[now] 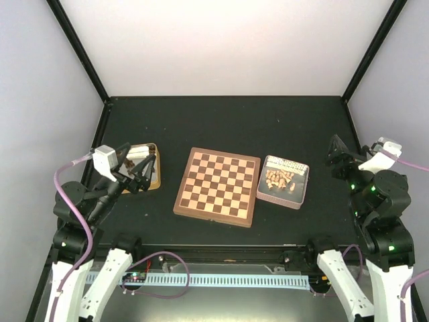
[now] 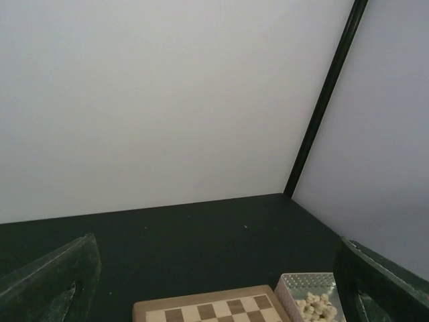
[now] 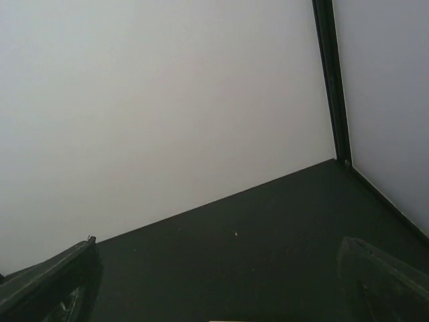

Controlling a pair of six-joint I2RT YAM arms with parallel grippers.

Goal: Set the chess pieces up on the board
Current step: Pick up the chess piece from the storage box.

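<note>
Board (image 1: 218, 186): square wooden chessboard with dark brown and light tan squares inside a mid-brown border. It lies flat in the middle of the black table (image 1: 228, 127), turned slightly askew.
Pale chess pieces (image 1: 280, 178): tiny beige turned chessmen, heaped loosely in one pile, each smaller than a board square.
Right tin (image 1: 299, 189): silvery rectangular tin holding the pale pile, just beside the board's right edge.
Left tin (image 1: 155, 176): gold-rimmed rectangular tin near the board's left side, largely covered by the left claw; its contents are hard to make out.
Left gripper (image 1: 137, 173): hovers over the left tin, jaws spread wide, nothing between them.
Right gripper (image 1: 338, 157): raised at the table's right side, well apart from the right tin, jaws spread wide, holding nothing.
</note>
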